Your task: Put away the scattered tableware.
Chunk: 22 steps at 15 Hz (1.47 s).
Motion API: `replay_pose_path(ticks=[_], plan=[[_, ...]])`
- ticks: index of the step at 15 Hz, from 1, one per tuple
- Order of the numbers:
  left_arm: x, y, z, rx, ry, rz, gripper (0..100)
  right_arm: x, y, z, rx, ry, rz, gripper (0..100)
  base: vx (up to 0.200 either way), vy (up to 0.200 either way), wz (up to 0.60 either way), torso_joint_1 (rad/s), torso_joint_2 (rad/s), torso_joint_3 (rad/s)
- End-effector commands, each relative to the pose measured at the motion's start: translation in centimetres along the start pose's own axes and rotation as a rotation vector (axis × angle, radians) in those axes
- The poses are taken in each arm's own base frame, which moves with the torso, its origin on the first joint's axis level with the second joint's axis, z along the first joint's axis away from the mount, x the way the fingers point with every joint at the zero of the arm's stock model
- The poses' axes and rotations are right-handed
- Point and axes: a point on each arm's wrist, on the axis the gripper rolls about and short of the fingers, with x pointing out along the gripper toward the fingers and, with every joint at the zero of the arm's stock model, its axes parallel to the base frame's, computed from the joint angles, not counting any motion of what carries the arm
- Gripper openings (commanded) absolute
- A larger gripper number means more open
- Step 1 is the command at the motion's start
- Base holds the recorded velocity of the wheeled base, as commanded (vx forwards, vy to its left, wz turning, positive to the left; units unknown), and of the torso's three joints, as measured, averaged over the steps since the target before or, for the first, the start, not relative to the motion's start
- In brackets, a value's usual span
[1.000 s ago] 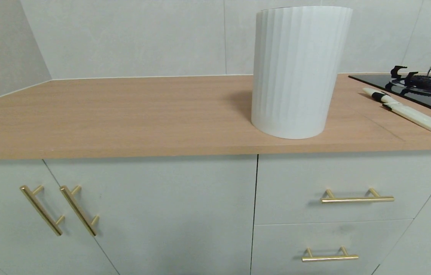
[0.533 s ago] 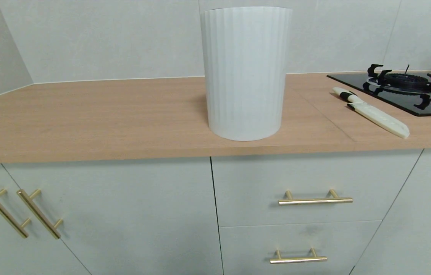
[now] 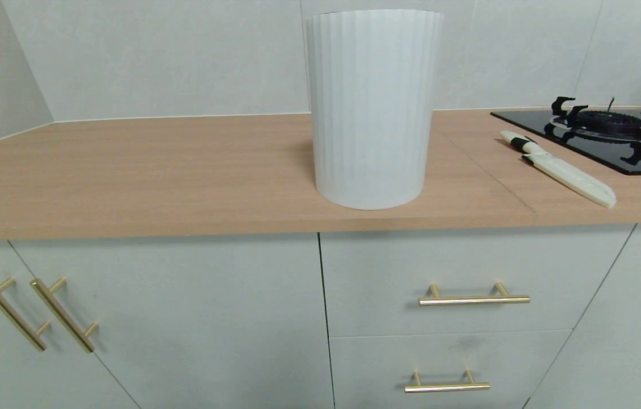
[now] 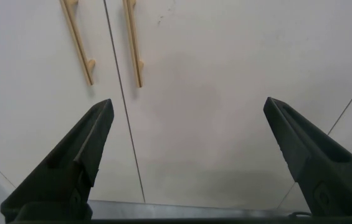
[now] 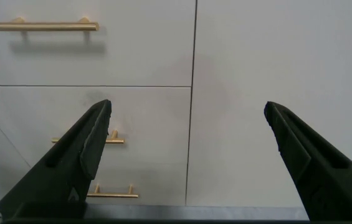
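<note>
Knife [image 3: 558, 168] — flat on the counter [image 3: 127, 170], at three o'clock from the tub [image 3: 371, 108], near the hob [image 3: 610, 122]. Probably approach step: left gripper [image 4: 187, 102] and right gripper [image 5: 187, 104] spread wide, empty, facing cabinet fronts [image 4: 225, 62]. Next, likely — lift right, pinch handle, drop into tub.

Matt ribbed white container [image 3: 371, 108] on wood-grain countertop [image 3: 155, 170]; glossy black hob [image 3: 610, 142].
</note>
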Motion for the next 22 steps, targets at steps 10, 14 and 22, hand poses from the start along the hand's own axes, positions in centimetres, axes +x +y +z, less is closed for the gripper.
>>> replay_pose_path(ticks=[10,14,22], plan=[[0.01,0.00,0.01,0.000,0.001,0.000,100,0.01,0.00,0.01,-0.001,0.001,0.000,100,0.000,0.000,0.00,0.013,-0.05,-0.039],[0.01,0.00,0.01,0.000,0.001,0.000,100,0.01,0.00,0.01,-0.001,0.001,0.000,100,0.000,0.000,0.00,0.116,-0.36,-0.288],[0.01,0.00,0.01,0.000,0.001,0.000,100,0.01,0.00,0.01,-0.001,0.001,0.000,100,0.000,0.000,0.00,0.184,-0.49,-0.292]])
